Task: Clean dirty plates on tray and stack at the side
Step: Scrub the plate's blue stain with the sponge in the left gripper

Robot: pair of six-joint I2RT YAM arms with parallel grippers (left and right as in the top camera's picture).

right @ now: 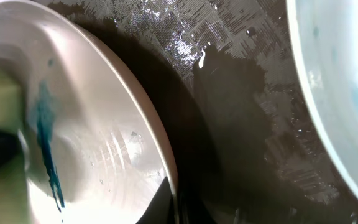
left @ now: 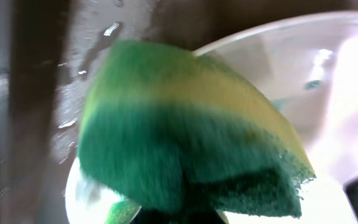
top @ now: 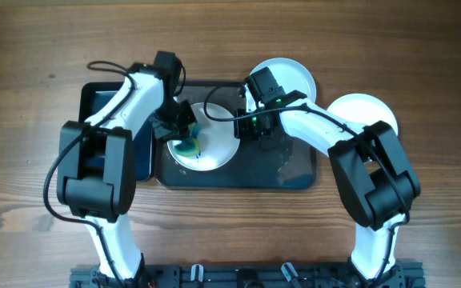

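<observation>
One plate [top: 214,152] lies on the left half of the tray [top: 294,172], with a blue-teal smear [top: 189,149] left of its centre. My left gripper [top: 181,126] is shut on a green and yellow sponge [left: 185,137], which is pressed onto that plate [left: 347,93]. My right gripper [top: 244,128] is shut on the plate's right rim [right: 166,168]; the right wrist view shows one finger inside the rim and one outside. The smear [right: 45,140] runs down the plate's bowl. A second plate [top: 290,76] overhangs the tray's far edge. A third plate [top: 358,112] rests on the table to the right.
A smaller glossy black tray [top: 102,104] lies to the left of the big tray, under my left arm. The big tray's floor [right: 229,93] is wet, with water drops and streaks. The second plate's rim [right: 328,93] lies close on the right of my right gripper.
</observation>
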